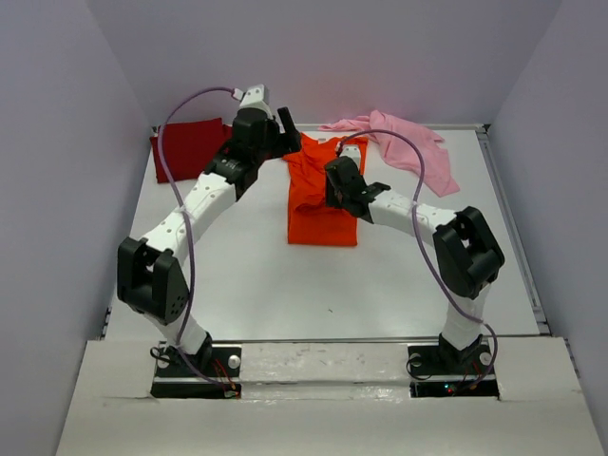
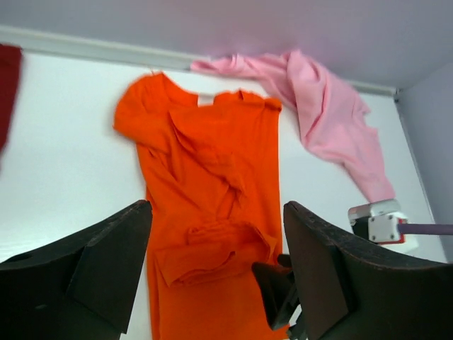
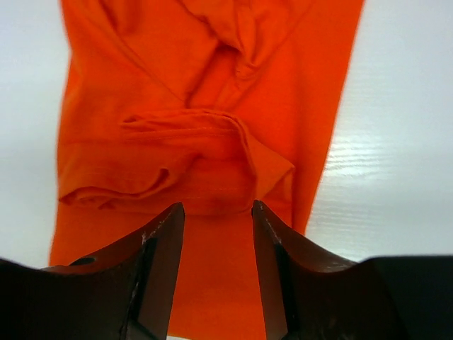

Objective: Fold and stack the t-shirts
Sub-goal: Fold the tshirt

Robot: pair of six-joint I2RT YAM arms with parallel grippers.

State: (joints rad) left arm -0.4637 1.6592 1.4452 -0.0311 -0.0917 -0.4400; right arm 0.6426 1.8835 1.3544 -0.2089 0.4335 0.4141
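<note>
At the middle of the surface (image 1: 285, 285) lies the orange t-shirt (image 1: 318, 204). Its sides are folded inward, and its long axis runs straight away from the arm bases, with the collar at the far edge and the hem toward the near side. The left gripper (image 2: 216, 211) hangs above the collar end, on the left side of the shirt, with its jaws wide apart and nothing between them. The right gripper (image 3: 216, 207) is low over the middle of the shirt, with its jaws also parted and not pinching. A bunched sleeve fold sits just ahead of its fingers. The dark red t-shirt (image 1: 188, 147) rests folded at the far left, and the pink t-shirt (image 1: 418, 150) lies crumpled at the far right, both apart from the grippers. I judge that the coming fold goes along the long axis, so each gripper must take one corner of the same end. The left one is nearer to the collar, while the right one is between the two ends.
</note>
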